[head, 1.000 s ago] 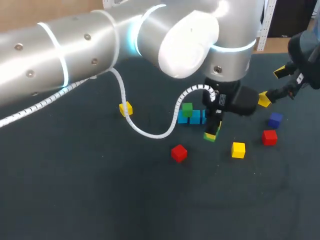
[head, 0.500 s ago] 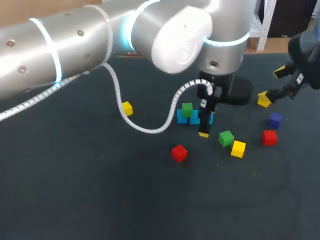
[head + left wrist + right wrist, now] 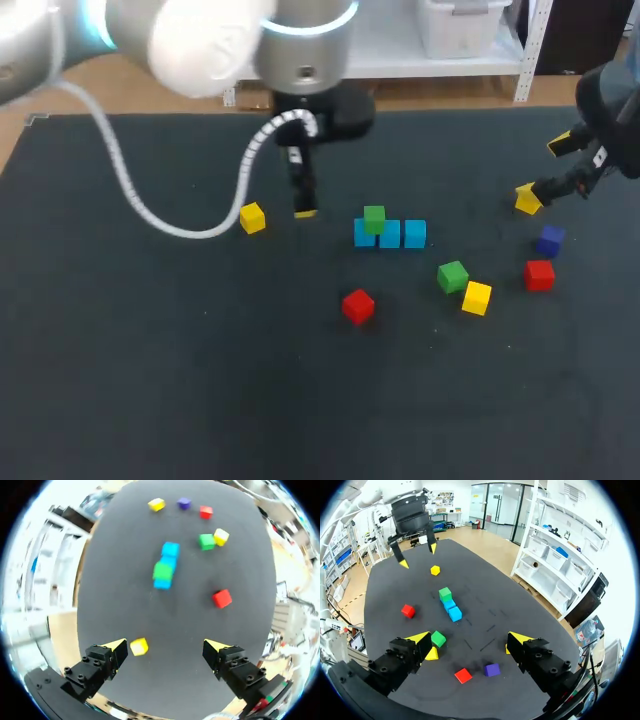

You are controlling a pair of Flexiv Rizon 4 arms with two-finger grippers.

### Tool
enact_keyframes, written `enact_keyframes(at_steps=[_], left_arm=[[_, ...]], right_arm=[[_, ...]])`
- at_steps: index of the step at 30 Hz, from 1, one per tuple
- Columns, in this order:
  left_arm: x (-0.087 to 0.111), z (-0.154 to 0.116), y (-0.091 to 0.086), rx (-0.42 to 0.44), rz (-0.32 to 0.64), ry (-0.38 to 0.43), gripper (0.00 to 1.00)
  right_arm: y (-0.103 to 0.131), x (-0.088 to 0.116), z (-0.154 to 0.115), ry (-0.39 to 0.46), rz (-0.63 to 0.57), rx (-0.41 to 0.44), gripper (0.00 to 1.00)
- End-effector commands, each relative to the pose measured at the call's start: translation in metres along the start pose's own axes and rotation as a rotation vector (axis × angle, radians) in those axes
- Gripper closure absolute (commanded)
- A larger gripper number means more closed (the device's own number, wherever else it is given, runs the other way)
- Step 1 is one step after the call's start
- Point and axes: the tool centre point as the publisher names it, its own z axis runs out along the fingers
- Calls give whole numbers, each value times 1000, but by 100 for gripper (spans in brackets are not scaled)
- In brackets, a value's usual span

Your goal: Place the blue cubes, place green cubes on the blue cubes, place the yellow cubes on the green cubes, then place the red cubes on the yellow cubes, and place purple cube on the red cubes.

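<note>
Three blue cubes (image 3: 391, 235) lie in a row, and one green cube (image 3: 374, 217) sits on the row's left part. A second green cube (image 3: 452, 276) lies loose on the table, touching a yellow cube (image 3: 477, 297). My left gripper (image 3: 303, 205) hangs open and empty left of the row, above another yellow cube (image 3: 139, 646) that lies close to one finger. My right gripper (image 3: 545, 170) stands open and empty at the far right, beside a third yellow cube (image 3: 527, 199). A purple cube (image 3: 550, 239) and a red cube (image 3: 539, 274) lie below it. Another red cube (image 3: 358, 305) lies mid-table.
The dark table mat (image 3: 200, 380) has wide bare room at the front and left. My left arm's white cable (image 3: 180, 228) loops low over the mat near the left yellow cube (image 3: 252, 217).
My left gripper opened and let go of a green cube, which now lies beside the yellow cube. The left arm then swung left and back, away from the blue row. The right arm kept still.
</note>
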Motion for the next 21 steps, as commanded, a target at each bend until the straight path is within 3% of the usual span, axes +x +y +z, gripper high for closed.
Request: enact_keyframes(at_steps=[1, 8, 21], left_arm=[[51, 4, 4, -21, -199, -101, 0], [72, 7, 26, -53, -346, -159, 0], [97, 7, 72, -111, -530, -226, 0]], right_arm=[[0, 1, 0, -2, 0, 1, 0], [0, 1, 0, -2, 0, 1, 0], [0, 1, 0, -2, 0, 1, 0]])
